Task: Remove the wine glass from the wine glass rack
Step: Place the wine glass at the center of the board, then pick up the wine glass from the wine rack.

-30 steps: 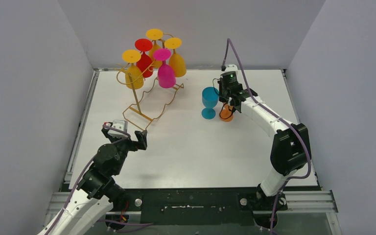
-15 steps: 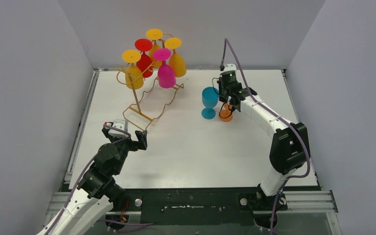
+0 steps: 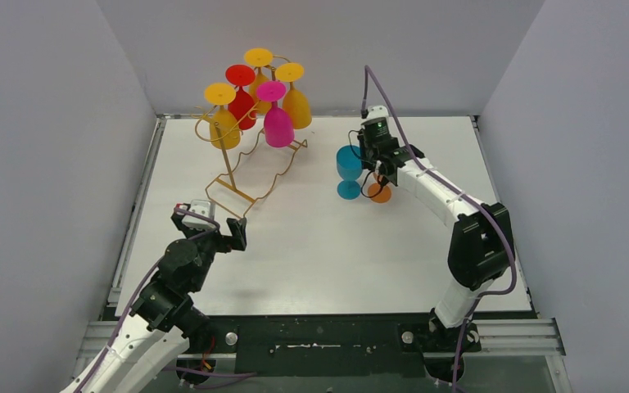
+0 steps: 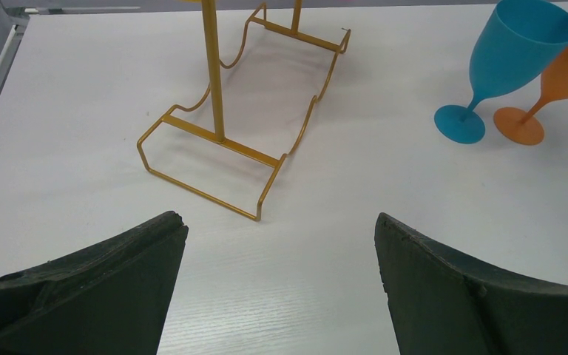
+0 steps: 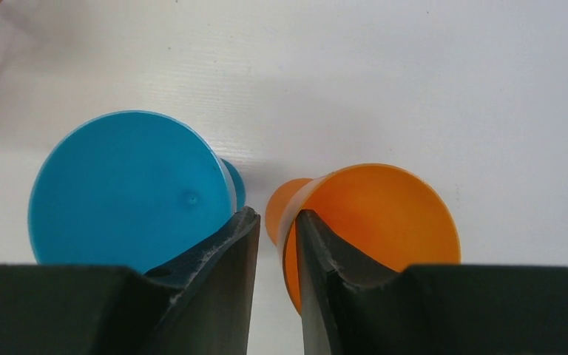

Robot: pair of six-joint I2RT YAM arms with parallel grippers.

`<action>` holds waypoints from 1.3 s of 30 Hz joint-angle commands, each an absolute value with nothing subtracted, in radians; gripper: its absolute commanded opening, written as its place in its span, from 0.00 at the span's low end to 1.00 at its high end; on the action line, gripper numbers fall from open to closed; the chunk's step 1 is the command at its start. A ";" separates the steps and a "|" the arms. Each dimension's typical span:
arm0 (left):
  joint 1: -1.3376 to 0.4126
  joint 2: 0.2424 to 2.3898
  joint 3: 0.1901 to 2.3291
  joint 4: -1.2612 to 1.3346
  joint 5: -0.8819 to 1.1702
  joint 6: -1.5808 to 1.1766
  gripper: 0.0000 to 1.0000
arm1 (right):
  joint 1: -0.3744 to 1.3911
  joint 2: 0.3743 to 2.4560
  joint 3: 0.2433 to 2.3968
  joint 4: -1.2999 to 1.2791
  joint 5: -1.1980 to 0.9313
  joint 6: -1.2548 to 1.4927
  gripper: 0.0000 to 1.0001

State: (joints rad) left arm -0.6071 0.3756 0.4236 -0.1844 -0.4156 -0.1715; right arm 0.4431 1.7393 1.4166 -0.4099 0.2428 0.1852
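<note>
Blue wine glass (image 3: 349,164) and orange wine glass (image 5: 384,214) stand on the surface; five more hang on the wine glass rack (image 4: 215,89). Right claw (image 5: 275,214) straddles the orange rim, grip unclear; left claw (image 4: 277,218) is spread.

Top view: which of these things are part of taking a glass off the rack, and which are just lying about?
In the job: gold wine glass rack; five glasses hanging on it; orange wine glass at the right hand.
Lying about: blue wine glass standing beside it; left hand, open, holding nothing.
</note>
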 commanded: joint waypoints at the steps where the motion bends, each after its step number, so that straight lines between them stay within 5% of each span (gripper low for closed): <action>1: -0.604 0.377 0.472 -0.173 -0.423 -0.163 0.98 | 0.463 1.643 1.492 -0.399 0.285 0.168 0.28; 9: -0.604 0.364 0.480 -0.183 -0.482 -0.171 0.97 | 0.464 1.531 1.507 -0.379 0.143 0.237 0.59; 16: -0.603 0.343 0.469 -0.173 -0.498 -0.176 0.97 | 0.446 1.447 1.456 -0.241 -0.065 0.384 0.72; 27: -0.603 0.346 0.471 -0.174 -0.513 -0.175 0.97 | 0.445 1.561 1.524 0.026 -0.401 0.739 0.76; 39: -0.603 0.363 0.475 -0.176 -0.526 -0.167 0.98 | 0.481 1.842 1.748 0.172 -0.479 0.975 0.64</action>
State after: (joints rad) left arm -0.6071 0.3542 0.4240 -0.1917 -0.5079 -0.1734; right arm 0.4629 1.8000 1.6402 0.0536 -0.4381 0.8867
